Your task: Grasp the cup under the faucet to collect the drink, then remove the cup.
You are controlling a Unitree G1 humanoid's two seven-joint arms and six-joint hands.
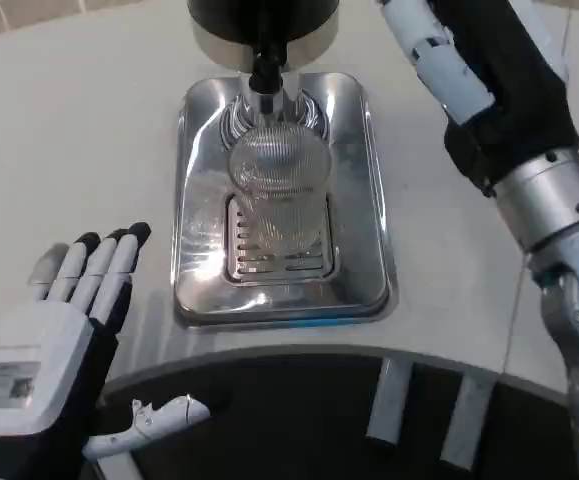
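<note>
Cup [279, 195] stands on drip tray [359, 270] under faucet [265, 75]; left hand [64, 330] spread, holding nothing; right hand's state unclear.

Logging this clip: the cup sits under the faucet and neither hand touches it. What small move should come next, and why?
Probably move the right hand left toward the faucet: the state of its fingers is unclear, but the cup stands on the tray below the faucet, unheld.

Cup [277, 190] on the drip tray [359, 270], right under the faucet [265, 72]. Left hand [54, 340] near left of tray, apart from it. Right hand [439, 50] up beside the faucet's right.
</note>
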